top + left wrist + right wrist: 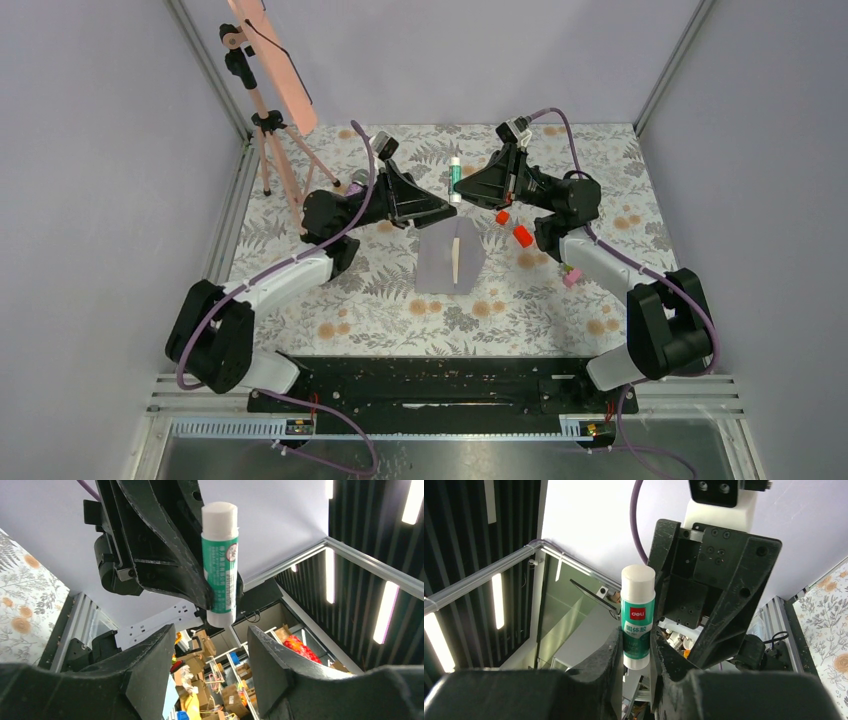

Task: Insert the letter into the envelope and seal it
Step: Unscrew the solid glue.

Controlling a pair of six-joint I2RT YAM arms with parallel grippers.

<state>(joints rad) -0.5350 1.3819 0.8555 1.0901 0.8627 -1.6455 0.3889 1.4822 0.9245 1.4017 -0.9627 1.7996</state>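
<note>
Overhead only, envelope [435, 262] and letter [457, 256]; closer, glue stick [638, 615] tight in right gripper [636, 647], left gripper [211, 635] agape.

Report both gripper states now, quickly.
Left gripper: open, holding nothing.
Right gripper: closed on the glue stick.

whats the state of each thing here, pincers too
right pincer: shut on the glue stick
left pincer: open, holding nothing
glue stick: held off the table
envelope: lying on the table, not gripped
letter: only a narrow cream strip shows at the envelope
</note>
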